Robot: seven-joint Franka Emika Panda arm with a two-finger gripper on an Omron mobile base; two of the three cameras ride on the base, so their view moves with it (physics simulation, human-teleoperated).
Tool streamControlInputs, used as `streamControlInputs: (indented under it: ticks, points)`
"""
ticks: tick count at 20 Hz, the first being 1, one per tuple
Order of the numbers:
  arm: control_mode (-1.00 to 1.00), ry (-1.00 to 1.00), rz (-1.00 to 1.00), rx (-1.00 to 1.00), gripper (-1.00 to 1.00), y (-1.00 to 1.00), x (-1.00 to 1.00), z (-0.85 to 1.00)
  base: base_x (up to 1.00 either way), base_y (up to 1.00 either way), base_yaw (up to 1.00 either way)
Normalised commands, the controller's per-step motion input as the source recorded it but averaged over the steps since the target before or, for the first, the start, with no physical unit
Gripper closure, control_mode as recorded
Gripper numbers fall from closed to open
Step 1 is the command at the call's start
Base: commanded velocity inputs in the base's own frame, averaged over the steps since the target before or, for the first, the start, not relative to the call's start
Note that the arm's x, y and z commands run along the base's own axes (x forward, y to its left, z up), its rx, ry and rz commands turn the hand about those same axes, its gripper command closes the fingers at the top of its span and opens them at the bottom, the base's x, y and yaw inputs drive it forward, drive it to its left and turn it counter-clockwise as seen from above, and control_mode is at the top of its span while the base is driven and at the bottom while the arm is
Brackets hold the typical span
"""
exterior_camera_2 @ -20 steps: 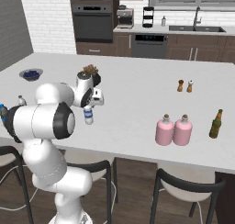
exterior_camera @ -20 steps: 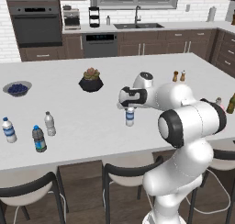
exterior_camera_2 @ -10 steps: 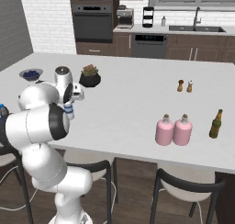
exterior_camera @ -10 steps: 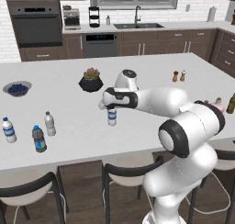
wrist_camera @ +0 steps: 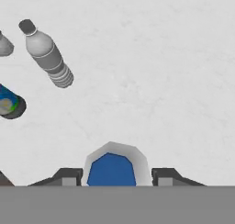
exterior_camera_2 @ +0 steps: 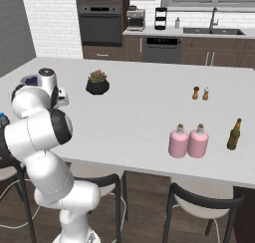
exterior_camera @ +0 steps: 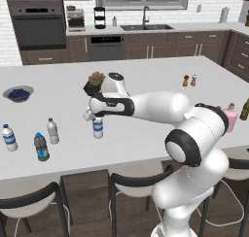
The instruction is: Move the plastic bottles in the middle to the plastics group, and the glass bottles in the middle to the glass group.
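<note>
Tool (exterior_camera: 97,115) grips the blue-labelled water bottle (exterior_camera: 98,128) above the white worktop (exterior_camera: 146,85), near the unlabelled grey bottle (exterior_camera: 52,130) and blue-capped bottle (exterior_camera: 41,146).

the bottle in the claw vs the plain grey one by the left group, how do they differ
The bottle in the claw wears a blue label; the plain grey bottle has none. The first hangs clamped in the claw, apart from the group; the second stands free beside the dark blue-capped bottle. Both are small, upright water bottles.
</note>
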Motion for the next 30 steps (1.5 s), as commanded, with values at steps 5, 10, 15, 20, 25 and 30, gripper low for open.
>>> streamControlInputs:
  ticks: [5,10,15,20,25,30]
  points:
    - [-1.0,0.01,0.24,0.0,1.0,0.61,-0.29,-0.01,0.0,0.0,0.0]
    - [-1.0,0.0,0.21,0.0,1.0,0.74,-0.04,0.0,0.0,0.0,0.0]
    - [-1.0,0.0,0.16,0.0,1.0,0.6,-0.1,-0.02,0.0,0.0,0.0]
    - [-1.0,0.0,0.12,0.0,1.0,0.46,-0.13,-0.08,0.0,0.0,0.0]
    - [-1.0,0.0,0.02,0.0,1.0,0.27,0.0,-0.14,0.0,0.0,0.0]
    - [-1.0,0.0,0.0,0.0,1.0,0.06,0.0,-0.49,0.0,0.0,0.0]
